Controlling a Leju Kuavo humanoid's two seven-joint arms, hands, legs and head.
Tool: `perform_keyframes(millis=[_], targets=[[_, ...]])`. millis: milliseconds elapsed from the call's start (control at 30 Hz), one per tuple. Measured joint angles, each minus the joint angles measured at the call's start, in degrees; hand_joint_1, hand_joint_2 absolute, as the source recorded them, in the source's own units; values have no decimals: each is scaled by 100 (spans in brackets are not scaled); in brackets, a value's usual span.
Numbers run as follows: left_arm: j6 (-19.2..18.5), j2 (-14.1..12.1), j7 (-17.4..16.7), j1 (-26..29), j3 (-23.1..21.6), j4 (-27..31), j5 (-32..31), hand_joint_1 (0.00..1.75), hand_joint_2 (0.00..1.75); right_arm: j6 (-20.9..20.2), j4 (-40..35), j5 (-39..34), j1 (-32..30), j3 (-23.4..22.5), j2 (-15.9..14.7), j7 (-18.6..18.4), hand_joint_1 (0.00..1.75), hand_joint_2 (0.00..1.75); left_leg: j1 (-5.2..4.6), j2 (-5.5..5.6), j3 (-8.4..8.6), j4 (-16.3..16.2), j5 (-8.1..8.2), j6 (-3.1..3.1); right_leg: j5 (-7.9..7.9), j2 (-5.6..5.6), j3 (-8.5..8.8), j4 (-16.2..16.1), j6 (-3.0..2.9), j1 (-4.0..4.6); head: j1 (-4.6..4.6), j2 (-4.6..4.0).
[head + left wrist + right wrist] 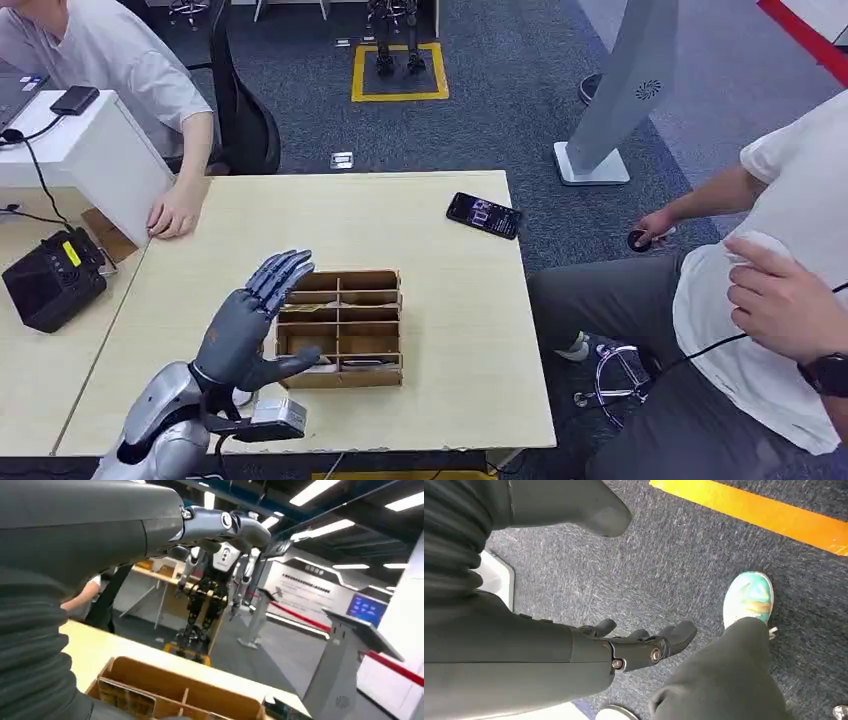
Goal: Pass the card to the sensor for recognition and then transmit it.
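Observation:
A wooden box (392, 325) split into several compartments stands on the pale table (450, 300). A pale card (358, 364) lies flat in its front row. My left hand (250, 320) hovers over the box's left side with fingers stretched out and apart, the thumb reaching toward the front compartments, and holds nothing. In the left wrist view its fingers (225, 527) point up toward the far room, above the box (165, 680). My right hand (639, 642) hangs low over the carpet, fingers loosely bent, and is empty. A black device (50, 280) with a yellow label sits on the desk at the left.
A black phone (484, 215) lies near the table's far right edge. One person's hand (175, 212) rests on the far left corner; another person (780, 290) sits close at the right, with a shoe (749, 597) near my right hand. A white kiosk (620, 100) stands beyond.

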State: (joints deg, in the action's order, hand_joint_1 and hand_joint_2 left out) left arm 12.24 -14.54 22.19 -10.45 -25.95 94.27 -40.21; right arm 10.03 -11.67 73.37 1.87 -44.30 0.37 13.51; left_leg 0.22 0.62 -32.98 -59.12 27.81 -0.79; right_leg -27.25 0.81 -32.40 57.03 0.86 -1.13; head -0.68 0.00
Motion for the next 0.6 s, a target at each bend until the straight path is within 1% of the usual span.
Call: perform_keyframes(millis=[33, 133, 200, 267, 300, 600], targets=[[48, -37, 13, 64, -172, 68, 89, 0, 175, -2, -2, 7, -1, -22, -2, -39, 0, 175, 3, 0, 1, 1, -1, 1, 0, 0, 0, 2, -1, 3, -2, 0], [232, -50, 4, 127, -205, 96, -57, 0, 175, -11, -2, 39, -4, -31, -9, -138, 0, 175, 4, 0, 1, 1, -2, 3, -1, 1, 0, 2, -1, 4, -2, 0], [442, -52, -108, 159, -212, 96, -353, 0, 175, -20, -2, 46, -8, -39, -11, -155, 0, 175, 4, 0, 1, 1, -2, 3, -1, 0, -1, 2, -1, 4, 0, 0], [745, -52, -389, 168, -255, 79, -941, 0, 175, -26, -2, 76, -6, -57, -11, -155, 0, 175, 4, 0, 0, 1, -2, 3, -1, 0, 0, 2, -1, 3, 0, 0], [803, -52, -445, 168, -271, 60, -1071, 0, 175, -28, -2, 89, -5, -61, -11, -155, 0, 175, 4, 0, 0, 1, -2, 3, -1, 0, 0, 2, -1, 3, 0, 0], [854, -52, -531, 196, -288, -35, -1189, 0, 175, -28, -2, 94, -8, -76, -9, -155, 0, 175, 3, 0, 0, 0, -2, 3, 0, 0, 0, 2, -1, 2, 0, 0]])
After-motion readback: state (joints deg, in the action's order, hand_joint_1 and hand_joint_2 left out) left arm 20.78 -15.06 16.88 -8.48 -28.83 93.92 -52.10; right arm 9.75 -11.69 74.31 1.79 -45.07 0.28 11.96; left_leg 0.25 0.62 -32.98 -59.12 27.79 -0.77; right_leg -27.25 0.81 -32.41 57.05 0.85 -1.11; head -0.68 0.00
